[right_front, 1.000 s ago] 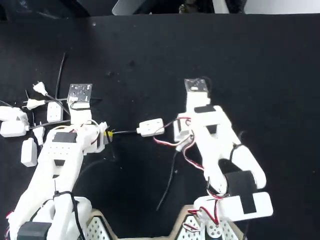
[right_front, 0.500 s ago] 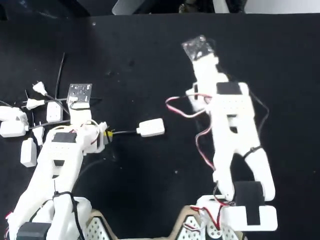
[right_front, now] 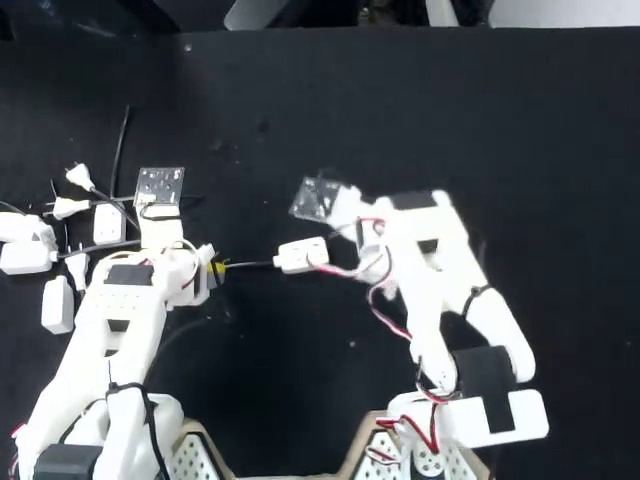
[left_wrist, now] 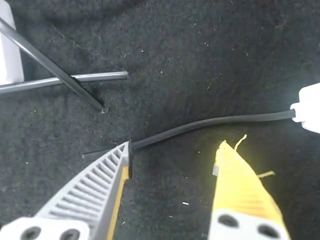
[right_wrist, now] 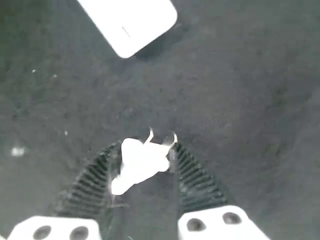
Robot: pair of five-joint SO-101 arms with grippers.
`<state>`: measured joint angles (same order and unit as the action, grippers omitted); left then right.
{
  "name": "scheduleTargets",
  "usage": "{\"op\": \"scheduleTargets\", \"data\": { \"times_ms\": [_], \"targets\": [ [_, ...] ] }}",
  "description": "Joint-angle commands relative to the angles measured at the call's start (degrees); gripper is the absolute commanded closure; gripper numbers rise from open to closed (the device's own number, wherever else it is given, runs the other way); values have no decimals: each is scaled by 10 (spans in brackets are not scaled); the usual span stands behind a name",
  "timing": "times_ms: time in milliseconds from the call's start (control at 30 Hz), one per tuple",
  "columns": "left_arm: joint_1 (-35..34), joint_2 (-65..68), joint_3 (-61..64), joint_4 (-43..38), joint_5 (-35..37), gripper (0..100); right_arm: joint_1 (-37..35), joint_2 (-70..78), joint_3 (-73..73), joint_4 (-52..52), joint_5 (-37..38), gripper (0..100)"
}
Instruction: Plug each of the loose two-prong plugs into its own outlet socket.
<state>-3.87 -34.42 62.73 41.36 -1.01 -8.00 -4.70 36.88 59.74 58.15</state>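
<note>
My right gripper [right_wrist: 144,149] is shut on a small white plug [right_wrist: 142,162], whose two prongs point ahead. A white outlet socket [right_wrist: 132,22] lies on the black table a short way beyond it. In the high view this socket [right_front: 303,255] lies between the two arms, with a black cable stub running left from it. My left gripper [left_wrist: 175,144] hangs open just above the table. The cable [left_wrist: 210,125] passes between its grey and yellow fingers, untouched, and leads to the socket's end [left_wrist: 311,107].
Several more white sockets [right_front: 108,222] and loose plugs [right_front: 75,177] with black cables lie clustered at the table's left edge. One such socket [left_wrist: 10,50] and two cable ends [left_wrist: 75,82] lie beyond my left gripper. The far and right parts of the black table [right_front: 520,130] are bare.
The right arm stretched out toward the far side of the table, then swung back to beside the middle socket. The left arm and the socket have stayed still.
</note>
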Motion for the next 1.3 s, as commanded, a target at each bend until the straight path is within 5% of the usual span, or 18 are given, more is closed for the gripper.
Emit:
{"op": "scheduleTargets", "data": {
  "times_ms": [0,133,367,533,833,1267],
  "targets": [
    [5,-6,-4,-10,6,726,-4,-9,29,-46,-120,910],
    [5,-6,-4,-10,6,726,-7,-66,24,-11,-171,841],
    [5,-6,-4,-10,6,726,42,-110,22,-21,-187,864],
    [5,-6,-4,-10,6,726,60,-65,36,-57,-271,864],
    [4,-6,-4,-10,6,726,55,47,36,-121,-275,864],
    [5,-6,16,-48,6,726,-31,29,59,-81,-277,864]
  ]
}}
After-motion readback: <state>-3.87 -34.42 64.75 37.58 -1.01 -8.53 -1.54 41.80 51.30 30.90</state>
